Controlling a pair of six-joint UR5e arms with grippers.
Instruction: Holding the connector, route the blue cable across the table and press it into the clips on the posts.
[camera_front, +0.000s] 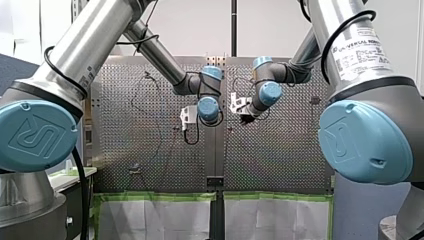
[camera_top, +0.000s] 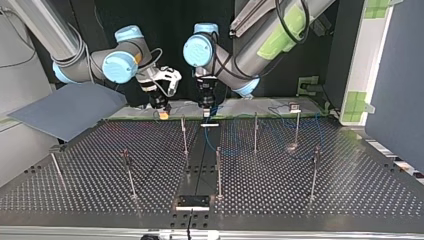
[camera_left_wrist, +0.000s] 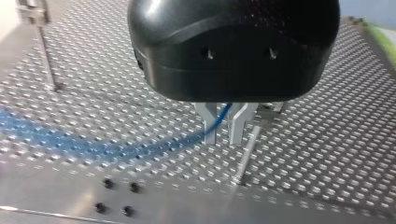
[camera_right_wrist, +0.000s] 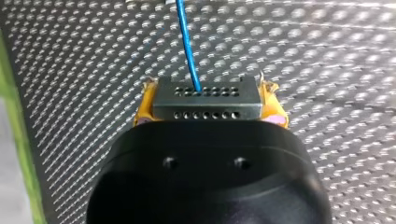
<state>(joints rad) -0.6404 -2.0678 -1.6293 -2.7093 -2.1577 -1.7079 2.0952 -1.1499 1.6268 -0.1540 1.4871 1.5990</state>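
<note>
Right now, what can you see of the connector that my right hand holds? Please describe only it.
The connector is a dark grey rectangular block, metal or hard plastic by its look, with two rows of small round holes. It lies crosswise, clamped at both ends between the yellow pads of my right hand. The blue cable enters one hole in the far row and runs away over the perforated table.

Front view: high, near side, looking out over the desk (camera_front: 280, 150).
Top view: far side, low, looking straight back.
Wrist views: tight on my left pincer (camera_left_wrist: 223, 139), my right pincer (camera_right_wrist: 208, 95).
Shared: the desk.
</note>
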